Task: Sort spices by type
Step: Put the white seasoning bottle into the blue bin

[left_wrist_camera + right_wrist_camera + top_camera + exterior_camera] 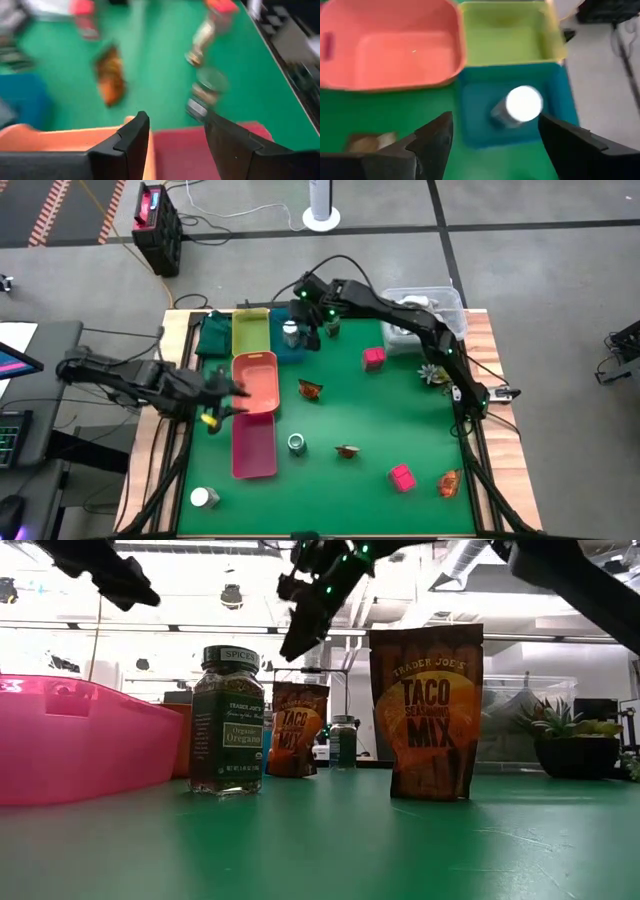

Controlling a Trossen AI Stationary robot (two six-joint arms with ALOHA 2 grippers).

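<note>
On the green counter point(350, 400), spices lie scattered: a white jar point(204, 497) at seven o'clock. The left gripper point(228, 392) hangs open over the orange tray point(258, 383); at twelve o'clock, the right gripper point(312, 315) gapes above a white-lidded jar point(517, 106) in the blue tray point(475, 127).

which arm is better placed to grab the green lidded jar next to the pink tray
Left. The left hand hangs open over the orange tray, close to the green-lidded jar beside the pink tray. The right hand is open at the far end, above the teal tray holding a white jar.
</note>
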